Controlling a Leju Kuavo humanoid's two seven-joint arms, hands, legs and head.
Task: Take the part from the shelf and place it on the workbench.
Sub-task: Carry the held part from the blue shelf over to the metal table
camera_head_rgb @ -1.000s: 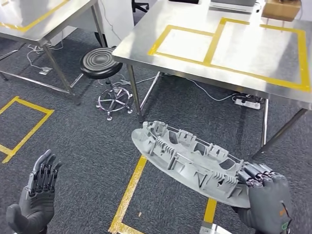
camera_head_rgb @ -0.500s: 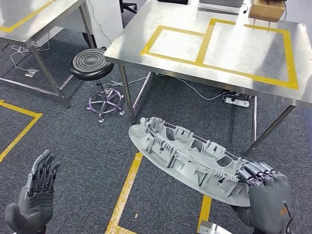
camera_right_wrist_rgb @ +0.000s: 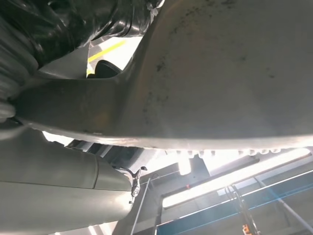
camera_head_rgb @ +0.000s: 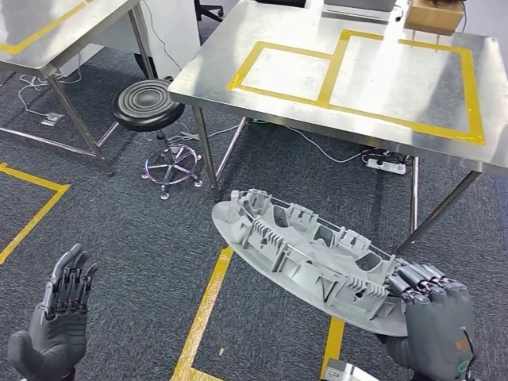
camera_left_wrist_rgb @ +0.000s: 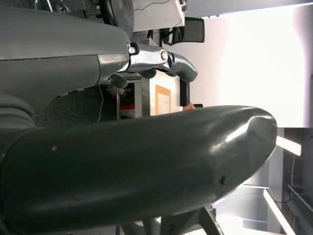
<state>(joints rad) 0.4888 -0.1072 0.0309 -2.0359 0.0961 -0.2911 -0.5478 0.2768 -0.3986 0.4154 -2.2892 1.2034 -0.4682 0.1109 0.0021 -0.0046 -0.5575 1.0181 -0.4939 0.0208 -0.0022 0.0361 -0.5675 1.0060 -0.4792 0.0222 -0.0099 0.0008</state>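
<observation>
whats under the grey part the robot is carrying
Beneath the grey part, held at one end by the right hand, lie dark carpet and yellow floor tape. The tape's stretch directly under the part is covered. The workbench stands beyond.

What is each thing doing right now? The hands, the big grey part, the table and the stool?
Right hand: holds the part by one end.
Left hand: empty, fingers apart.
Part: in the air, tilted, short of the workbench.
Workbench: taped squares bare, a box at its far edge.
Stool: upright, unoccupied.
</observation>
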